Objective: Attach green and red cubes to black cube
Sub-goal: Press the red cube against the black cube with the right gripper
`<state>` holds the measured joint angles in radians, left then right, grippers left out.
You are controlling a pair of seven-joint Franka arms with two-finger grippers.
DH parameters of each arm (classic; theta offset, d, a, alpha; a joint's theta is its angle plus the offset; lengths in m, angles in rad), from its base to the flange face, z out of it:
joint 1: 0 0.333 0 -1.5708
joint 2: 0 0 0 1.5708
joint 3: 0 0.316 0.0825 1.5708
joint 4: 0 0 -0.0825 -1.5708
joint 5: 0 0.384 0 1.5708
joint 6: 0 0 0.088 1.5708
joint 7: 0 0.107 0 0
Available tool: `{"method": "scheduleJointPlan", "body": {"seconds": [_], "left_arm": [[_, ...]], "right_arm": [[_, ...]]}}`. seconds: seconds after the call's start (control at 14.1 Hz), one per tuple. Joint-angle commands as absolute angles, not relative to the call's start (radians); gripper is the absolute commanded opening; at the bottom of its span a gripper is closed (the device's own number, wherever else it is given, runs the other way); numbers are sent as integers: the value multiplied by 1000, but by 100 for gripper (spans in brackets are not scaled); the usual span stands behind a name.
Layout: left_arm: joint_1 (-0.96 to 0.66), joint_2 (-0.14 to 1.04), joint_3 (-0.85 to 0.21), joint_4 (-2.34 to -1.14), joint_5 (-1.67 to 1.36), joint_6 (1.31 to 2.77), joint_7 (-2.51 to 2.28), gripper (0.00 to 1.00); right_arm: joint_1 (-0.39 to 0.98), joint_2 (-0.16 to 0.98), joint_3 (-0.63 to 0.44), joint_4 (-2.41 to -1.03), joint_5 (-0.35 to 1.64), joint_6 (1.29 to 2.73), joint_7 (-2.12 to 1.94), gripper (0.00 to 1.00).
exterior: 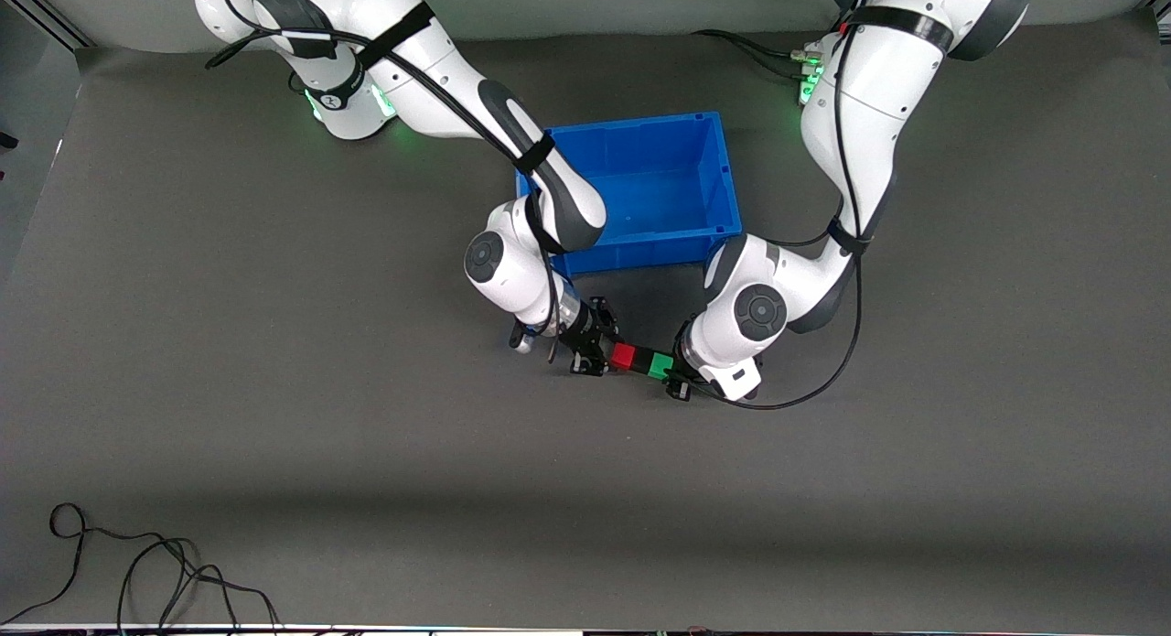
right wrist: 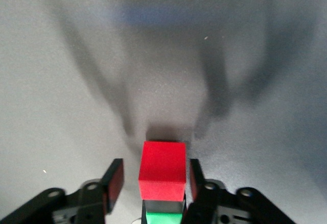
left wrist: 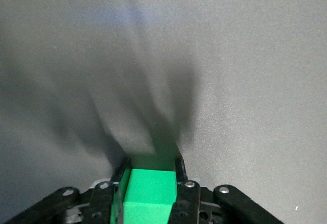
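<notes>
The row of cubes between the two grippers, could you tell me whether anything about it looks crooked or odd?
Nothing stands out. The red cube, black cube and green cube sit in one straight row. The left gripper is shut on the green cube; the right gripper's fingers stand open beside the red one.

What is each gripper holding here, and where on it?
Left gripper pinches the green cube by two side faces. Right gripper straddles the red cube, fingers apart.
</notes>
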<state>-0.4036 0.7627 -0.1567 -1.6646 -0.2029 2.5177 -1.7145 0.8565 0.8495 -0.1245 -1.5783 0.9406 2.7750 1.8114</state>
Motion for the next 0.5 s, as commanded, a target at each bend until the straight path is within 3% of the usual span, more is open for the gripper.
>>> {"method": "scheduleJointPlan", "body": {"seconds": [0.0, 0.42], "left_arm": [[-434, 825, -146, -1643, -187, 2542, -1747, 0], [-431, 825, -146, -1640, -190, 2540, -1749, 0]], "right_arm": [[867, 882, -132, -1540, 963, 2801, 1832, 100], [853, 841, -164, -1554, 892, 2775, 1812, 100]]}}
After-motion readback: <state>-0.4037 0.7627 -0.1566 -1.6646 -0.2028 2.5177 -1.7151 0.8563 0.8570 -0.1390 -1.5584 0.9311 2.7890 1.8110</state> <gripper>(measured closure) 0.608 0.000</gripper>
